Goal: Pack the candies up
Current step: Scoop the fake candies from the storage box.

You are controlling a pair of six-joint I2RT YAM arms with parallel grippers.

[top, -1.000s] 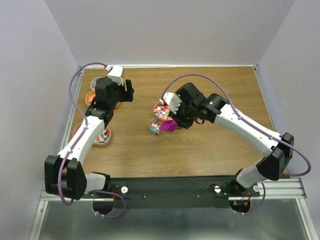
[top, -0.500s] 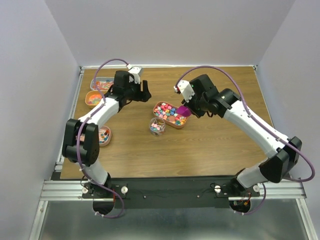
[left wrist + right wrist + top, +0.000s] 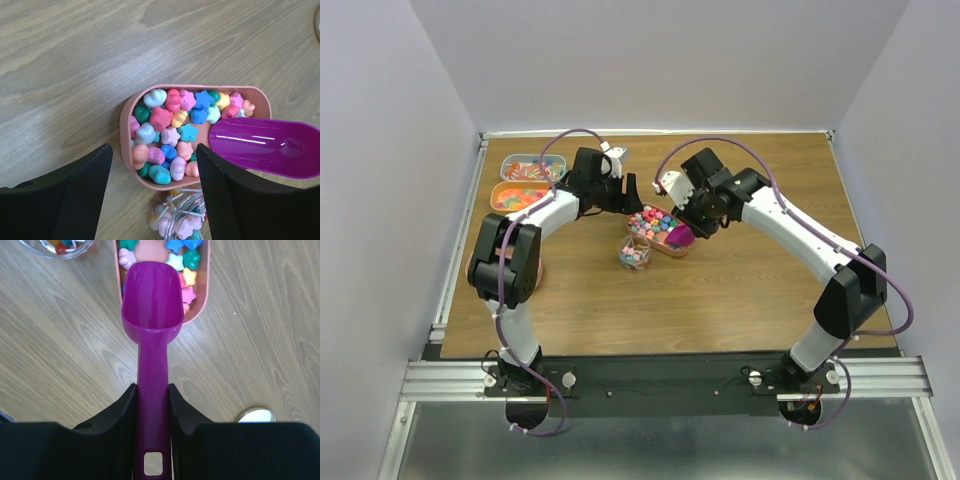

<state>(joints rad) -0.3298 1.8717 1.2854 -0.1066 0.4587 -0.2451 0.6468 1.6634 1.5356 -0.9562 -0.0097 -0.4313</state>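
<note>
The candies (image 3: pixel 170 125) are small pastel stars and puffs heaped in a pink oval tray (image 3: pixel 125 107) at mid-table (image 3: pixel 645 213). My left gripper (image 3: pixel 154 150) hovers open just above the tray's near end, holding nothing; in the top view this left gripper (image 3: pixel 617 193) is beside the tray's left end. My right gripper (image 3: pixel 151 390) is shut on the handle of the magenta scoop (image 3: pixel 152 300). The scoop's bowl (image 3: pixel 265 147) is empty and lies over the tray's other end (image 3: pixel 680 236). A clear jar (image 3: pixel 634 252) holding a few candies stands against the tray (image 3: pixel 185 220).
Two more candy trays sit at the back left, one with red-orange pieces (image 3: pixel 525 168) and one with orange ones (image 3: pixel 515 195). A round cream lid (image 3: pixel 256 415) lies on the wood beside the right gripper. The left arm's elbow (image 3: pixel 505 260) covers another tray at the left edge.
The left arm swung in from the back left until its open gripper hung over the pink tray. The right gripper shifted the scoop a little, keeping it over the tray.
</note>
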